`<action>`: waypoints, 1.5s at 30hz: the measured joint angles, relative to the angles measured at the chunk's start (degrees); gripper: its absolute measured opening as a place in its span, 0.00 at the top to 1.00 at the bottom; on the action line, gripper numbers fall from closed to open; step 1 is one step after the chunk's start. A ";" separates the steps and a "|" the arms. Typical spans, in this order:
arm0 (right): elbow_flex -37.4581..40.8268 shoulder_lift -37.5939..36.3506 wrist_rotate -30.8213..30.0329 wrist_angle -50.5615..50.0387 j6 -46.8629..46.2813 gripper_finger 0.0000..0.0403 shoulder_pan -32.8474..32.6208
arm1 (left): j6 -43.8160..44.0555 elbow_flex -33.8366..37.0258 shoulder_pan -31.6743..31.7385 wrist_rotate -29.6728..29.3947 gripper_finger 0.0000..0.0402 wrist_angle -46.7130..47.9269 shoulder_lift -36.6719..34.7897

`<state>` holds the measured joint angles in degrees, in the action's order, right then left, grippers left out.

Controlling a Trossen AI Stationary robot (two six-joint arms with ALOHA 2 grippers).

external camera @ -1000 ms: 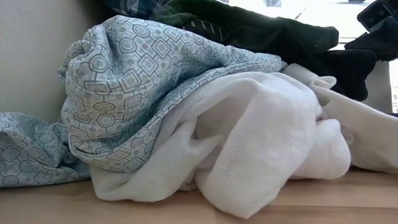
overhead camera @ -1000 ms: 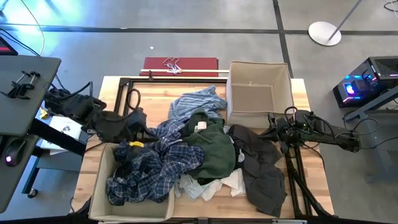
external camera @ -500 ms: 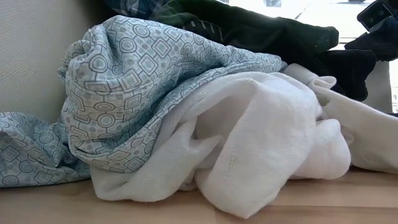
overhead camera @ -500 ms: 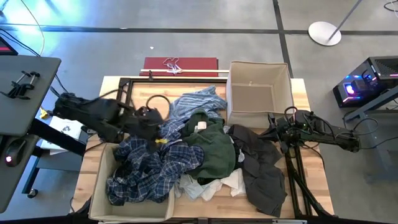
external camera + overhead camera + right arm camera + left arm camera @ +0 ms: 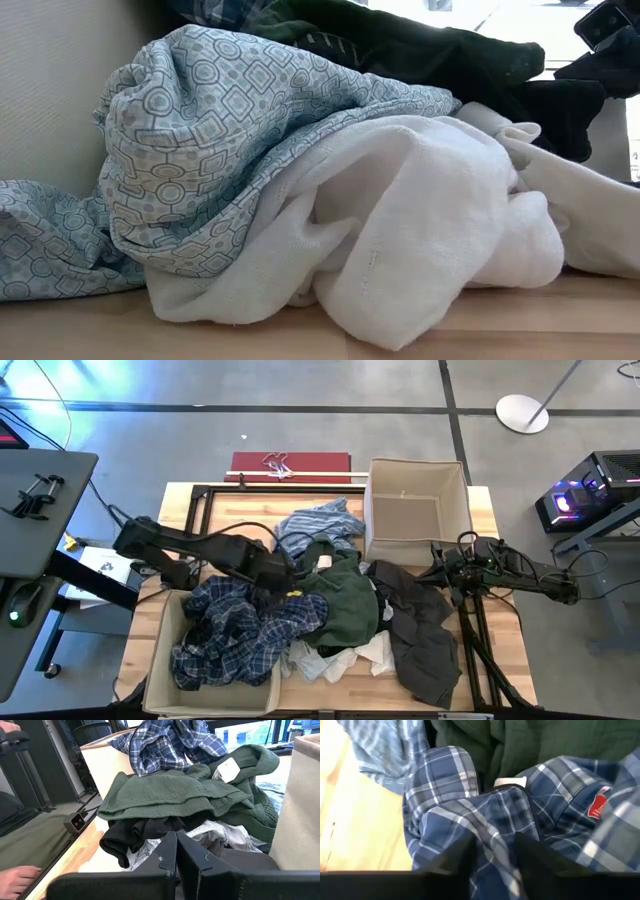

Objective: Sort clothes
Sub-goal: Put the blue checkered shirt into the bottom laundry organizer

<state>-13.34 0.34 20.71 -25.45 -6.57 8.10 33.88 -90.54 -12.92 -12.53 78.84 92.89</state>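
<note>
The clothes lie in a heap mid-table. A navy-white plaid shirt (image 5: pixel 235 630) spills out of the near-left beige box (image 5: pixel 160 650). Beside it are a dark green top (image 5: pixel 345 600), a charcoal grey piece (image 5: pixel 420 635), a light blue striped shirt (image 5: pixel 315 525) and small white pieces (image 5: pixel 365 652). My left gripper (image 5: pixel 283 582) points down over the heap's middle. It is open, and a raised fold of plaid (image 5: pixel 492 820) lies between its fingers. My right gripper (image 5: pixel 436 572) waits shut at the table's right, level, aimed at the green top (image 5: pixel 175 795). My left gripper comes from above, pointing steeply down. Its two fingers (image 5: pixel 467 857) stand on either side of a raised fold of the plaid shirt (image 5: pixel 495 835), next to the green top. I cannot tell whether they touch the cloth. The shirt lies slack on the heap.
An open-topped beige box (image 5: pixel 418 472) stands at the far right corner. Black frame rails (image 5: pixel 195 510) run along the table's far-left part and its right side. A red flat thing (image 5: pixel 290 463) lies beyond the far edge. A person's hand (image 5: pixel 17 877) shows in the right wrist view.
My left gripper has moved a little from over the heap's left part toward its middle. It has come down and tipped over until it points steeply down at the plaid shirt. The clothes lie as before.
</note>
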 joint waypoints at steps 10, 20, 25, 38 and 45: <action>0.00 0.01 0.01 0.00 0.00 1.00 -0.02 | -1.16 -2.39 -2.64 -4.05 0.99 1.58 -2.60; 0.00 0.01 0.00 0.00 0.00 1.00 -0.02 | 18.81 -6.58 -26.57 -11.81 1.00 0.33 -17.69; 0.00 0.02 0.02 0.00 0.00 1.00 0.00 | 34.01 -6.44 -44.68 -13.80 1.00 1.66 -19.10; 0.00 0.01 0.02 0.00 0.00 1.00 -0.02 | 65.82 28.23 -57.19 1.93 1.00 -22.05 -16.01; 0.00 0.01 0.00 0.00 0.00 1.00 0.00 | 66.11 44.45 -49.32 20.56 1.00 -40.93 -16.05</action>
<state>-13.34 0.35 20.71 -25.45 -6.57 8.10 100.00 -46.09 -62.24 8.03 37.91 76.84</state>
